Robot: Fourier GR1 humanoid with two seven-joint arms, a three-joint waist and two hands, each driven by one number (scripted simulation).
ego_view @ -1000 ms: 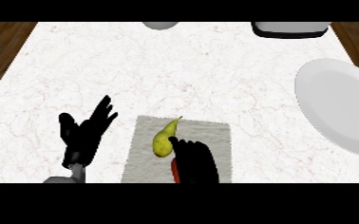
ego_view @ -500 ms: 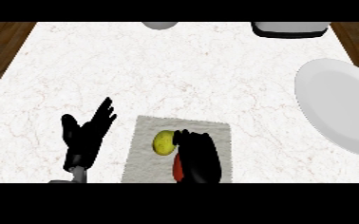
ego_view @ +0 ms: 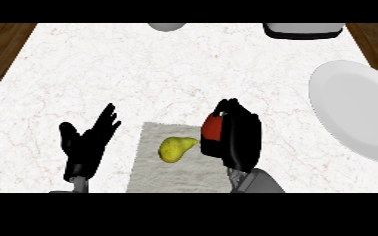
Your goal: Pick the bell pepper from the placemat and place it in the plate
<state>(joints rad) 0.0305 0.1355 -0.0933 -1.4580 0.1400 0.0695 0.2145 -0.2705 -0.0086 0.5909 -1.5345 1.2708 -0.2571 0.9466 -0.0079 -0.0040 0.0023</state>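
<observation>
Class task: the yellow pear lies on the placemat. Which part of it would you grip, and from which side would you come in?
Grip the pear across its wide lower body, coming from above. It lies flat on the placemat, its narrow neck pointing right toward the right hand, which already holds a red thing; the neck looks too slim to hold.

Even, bright, flat light on the counter point(ego_view: 184, 70); no glare, barely any cast shadows, soft shading on the plate point(ego_view: 347, 110), black hands lose detail
</observation>
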